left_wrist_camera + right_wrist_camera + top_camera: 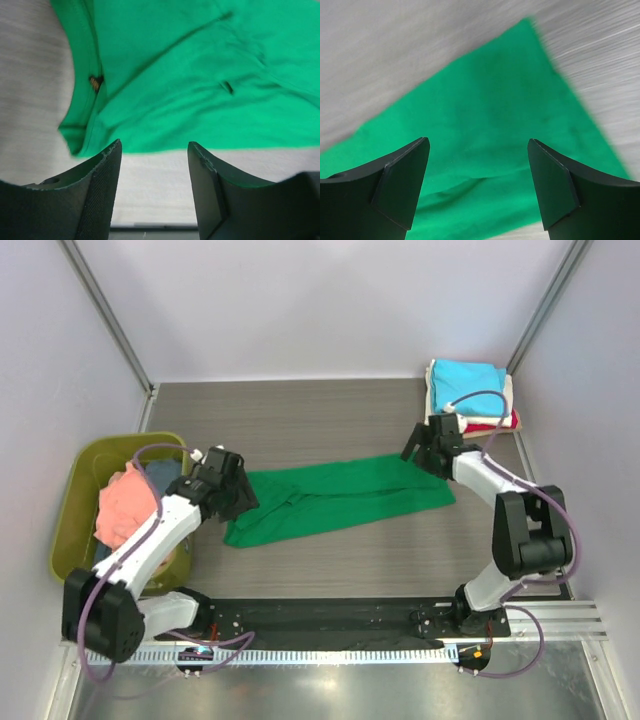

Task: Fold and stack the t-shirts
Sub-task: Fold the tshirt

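A bright green t-shirt [340,500] lies folded into a long band across the middle of the table. My left gripper [236,496] hovers at its left end, by the collar. In the left wrist view this gripper [155,170] is open, with only bare table between the fingers and the green t-shirt [200,75] just ahead. My right gripper [421,447] is over the band's right end. It stands open [477,172] above the green t-shirt [485,125], holding nothing. A folded cyan t-shirt [465,380] tops a stack with cream [509,392] and red [497,426] ones.
An olive-green tub [75,475] at the left edge holds a salmon-pink t-shirt [125,510] and a dark blue-grey one [160,475]. The stack stands in the back right corner. White walls close the table's back and sides. A black rail [330,615] runs along the near edge.
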{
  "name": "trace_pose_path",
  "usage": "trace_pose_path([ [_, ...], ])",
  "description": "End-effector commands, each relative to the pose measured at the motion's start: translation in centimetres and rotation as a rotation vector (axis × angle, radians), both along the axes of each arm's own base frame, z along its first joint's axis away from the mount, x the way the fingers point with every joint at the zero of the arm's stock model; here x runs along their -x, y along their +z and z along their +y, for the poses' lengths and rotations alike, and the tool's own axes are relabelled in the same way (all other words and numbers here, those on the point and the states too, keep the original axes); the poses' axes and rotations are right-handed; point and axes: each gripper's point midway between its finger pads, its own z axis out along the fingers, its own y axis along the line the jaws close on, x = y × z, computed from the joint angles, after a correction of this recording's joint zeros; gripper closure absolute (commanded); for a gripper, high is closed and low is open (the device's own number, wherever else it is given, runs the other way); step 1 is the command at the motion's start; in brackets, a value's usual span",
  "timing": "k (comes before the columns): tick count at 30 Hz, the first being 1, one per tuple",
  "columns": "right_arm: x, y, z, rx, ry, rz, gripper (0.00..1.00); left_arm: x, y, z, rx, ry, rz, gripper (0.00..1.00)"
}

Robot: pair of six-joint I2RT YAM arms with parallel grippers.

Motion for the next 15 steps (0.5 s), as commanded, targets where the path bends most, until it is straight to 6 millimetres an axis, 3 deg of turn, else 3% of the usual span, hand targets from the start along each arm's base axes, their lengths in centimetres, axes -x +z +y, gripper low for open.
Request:
trace_pose_path([
  [1,-0.8,-2.0,2.4,-0.017,0.078,0.040,0.14,-3.3,-1.8,-0.7,0.000,0.038,-0.043,0.44],
  [5,0.5,-5.0,3.3,-0.019,0.091,0.117,0.14,-5.2,-5.1,-1.5,-0.020,0.046,0.020,0.48],
  [8,2.7,-6.5,4.1,-0.035,0.103,0.162,0.14,-6.5,-7.2,-1.8,-0.040,0.049,0.057,0.50],
  [11,5.8,-8.0,5.9,-0.082,0.143,0.204,0.14,-7.6,-9.9,-2.2,-0.064,0.047,0.097,0.51],
  [12,7.9,-9.0,6.8,-0.125,0.156,0.244,0.14,-8.6,-9.9,-2.6,-0.060,0.044,0.093,0.53],
  [13,8.6,-8.7,7.8,-0.156,0.174,0.232,0.14,-9.0,-10.3,-2.9,-0.057,0.040,0.099,0.53],
  [14,10.1,-8.8,9.9,-0.184,0.222,0.244,0.14,-9.2,-11.9,-3.0,-0.071,0.037,0.138,0.54],
  [15,12.4,-9.8,10.6,-0.218,0.200,0.282,0.14,-10.6,-11.6,-3.6,-0.062,0.031,0.118,0.54],
])
